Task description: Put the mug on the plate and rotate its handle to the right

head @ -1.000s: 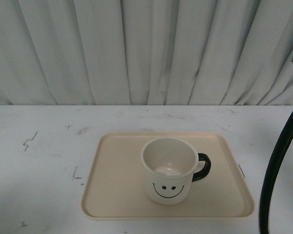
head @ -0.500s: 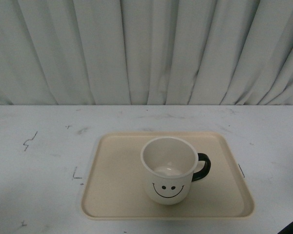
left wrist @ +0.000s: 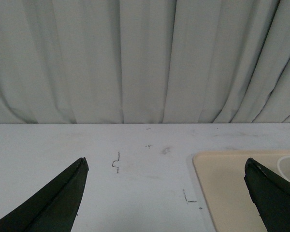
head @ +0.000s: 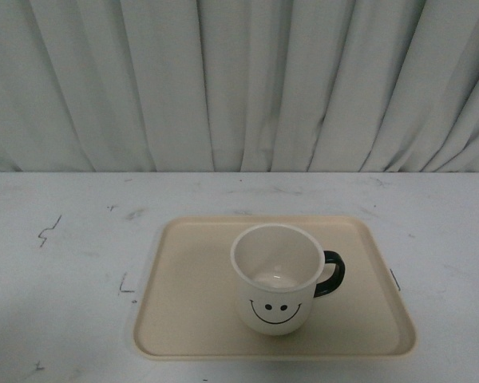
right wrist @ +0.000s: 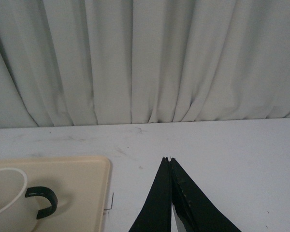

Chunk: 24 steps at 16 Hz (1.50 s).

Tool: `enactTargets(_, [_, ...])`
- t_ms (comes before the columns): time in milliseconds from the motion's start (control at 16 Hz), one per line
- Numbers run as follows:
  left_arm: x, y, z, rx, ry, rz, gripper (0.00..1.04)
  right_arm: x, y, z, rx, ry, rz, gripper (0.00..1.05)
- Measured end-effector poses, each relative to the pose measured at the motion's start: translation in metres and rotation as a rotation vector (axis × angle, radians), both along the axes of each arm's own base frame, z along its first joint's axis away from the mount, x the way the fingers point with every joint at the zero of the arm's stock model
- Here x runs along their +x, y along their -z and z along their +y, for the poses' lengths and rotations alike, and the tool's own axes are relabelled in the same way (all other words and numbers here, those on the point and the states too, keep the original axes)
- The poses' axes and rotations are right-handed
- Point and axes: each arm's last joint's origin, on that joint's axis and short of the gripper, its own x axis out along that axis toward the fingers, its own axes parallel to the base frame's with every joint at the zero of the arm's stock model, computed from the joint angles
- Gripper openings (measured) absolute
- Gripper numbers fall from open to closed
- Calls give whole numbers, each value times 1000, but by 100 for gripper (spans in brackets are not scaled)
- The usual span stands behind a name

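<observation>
The smiley-faced mug (head: 277, 278) is seen upright on the beige plate (head: 184, 303) on the white worktop (head: 64, 263), its black handle (head: 332, 274) turned right, while the left gripper (left wrist: 166, 169) is held wide open and empty, the right gripper (right wrist: 168, 159) closed on nothing.

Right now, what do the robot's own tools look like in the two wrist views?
Left tool: two dark, almost black, pointed wedge-shaped fingers with a faint green tint. Right tool: two similar black tapering fingers, narrow at the tips. No cables, markings or labels show; the arms themselves are out of view.
</observation>
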Motion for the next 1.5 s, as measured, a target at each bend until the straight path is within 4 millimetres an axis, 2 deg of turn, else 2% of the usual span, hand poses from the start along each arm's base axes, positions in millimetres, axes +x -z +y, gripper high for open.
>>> enactTargets(375, [0, 0, 0, 0, 0, 0, 98, -22, -5, 0, 0, 0, -14, 2])
enactTargets(1500, [0, 0, 0, 0, 0, 0, 98, -32, -6, 0, 0, 0, -19, 2])
